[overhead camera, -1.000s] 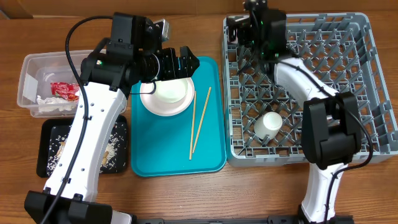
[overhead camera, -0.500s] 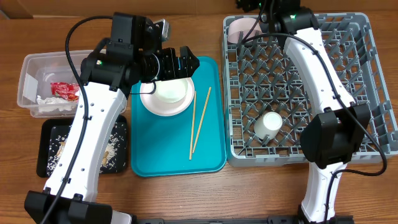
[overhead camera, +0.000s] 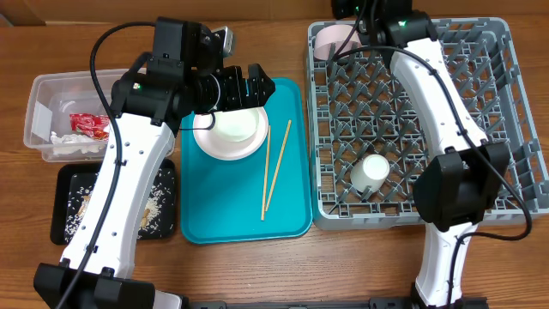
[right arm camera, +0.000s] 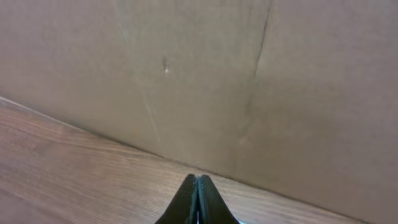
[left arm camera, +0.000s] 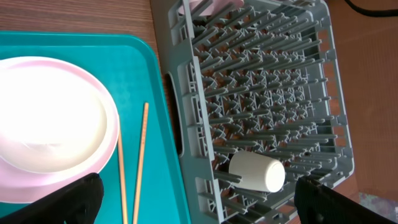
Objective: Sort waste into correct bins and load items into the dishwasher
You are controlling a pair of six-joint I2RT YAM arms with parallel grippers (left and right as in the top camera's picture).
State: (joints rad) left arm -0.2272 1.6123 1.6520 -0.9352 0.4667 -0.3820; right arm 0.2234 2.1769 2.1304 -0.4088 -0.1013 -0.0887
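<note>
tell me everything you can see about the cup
The cup is small, plain white and smooth, with no handle in view. It stands upside down among the grey pegs of the rack, in the rack's front left part as seen from overhead. Nothing grips it.
</note>
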